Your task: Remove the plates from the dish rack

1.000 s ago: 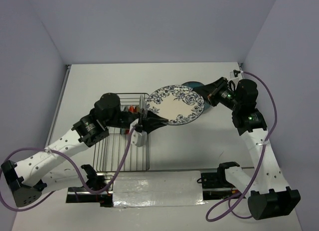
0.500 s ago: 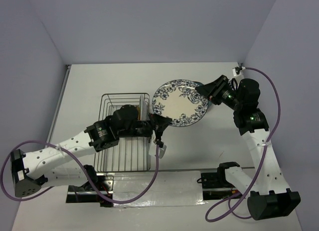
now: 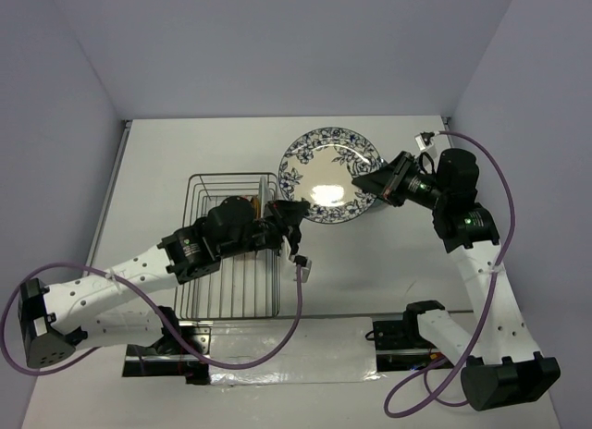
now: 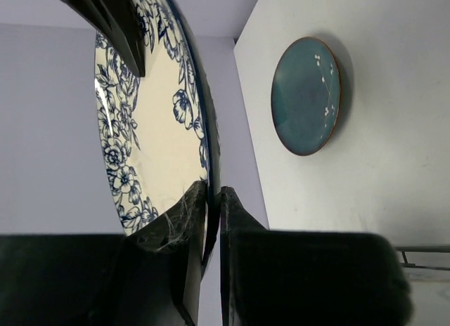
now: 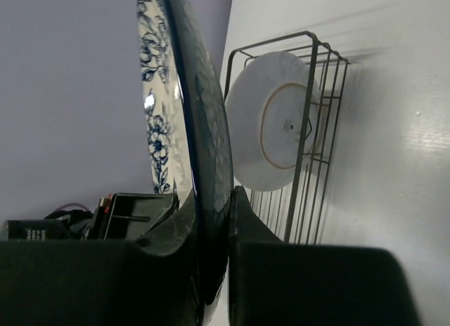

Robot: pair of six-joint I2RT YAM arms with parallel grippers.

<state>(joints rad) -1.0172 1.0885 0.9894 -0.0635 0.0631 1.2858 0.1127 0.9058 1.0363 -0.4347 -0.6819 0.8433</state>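
Note:
A large white plate with a blue floral rim (image 3: 331, 175) is held face up in the air, to the right of the dish rack (image 3: 205, 290). My left gripper (image 3: 298, 210) is shut on its lower left rim, and the pinch shows in the left wrist view (image 4: 213, 196). My right gripper (image 3: 367, 184) is shut on its right rim, as the right wrist view (image 5: 213, 199) shows. The wire rack (image 5: 313, 122) holds a plate with a white underside (image 5: 271, 129). A small teal plate with an orange rim (image 4: 306, 94) lies flat on the table beyond the held plate.
The left arm lies across the rack's top and hides most of what stands in it. A pale strip (image 3: 287, 360) runs between the arm bases at the near edge. Walls close in the table at the back and on both sides.
The floral plate has moved away from the arm bases and slightly left. The left arm has swung its wrist round below the plate. The right gripper has stayed on the right rim.

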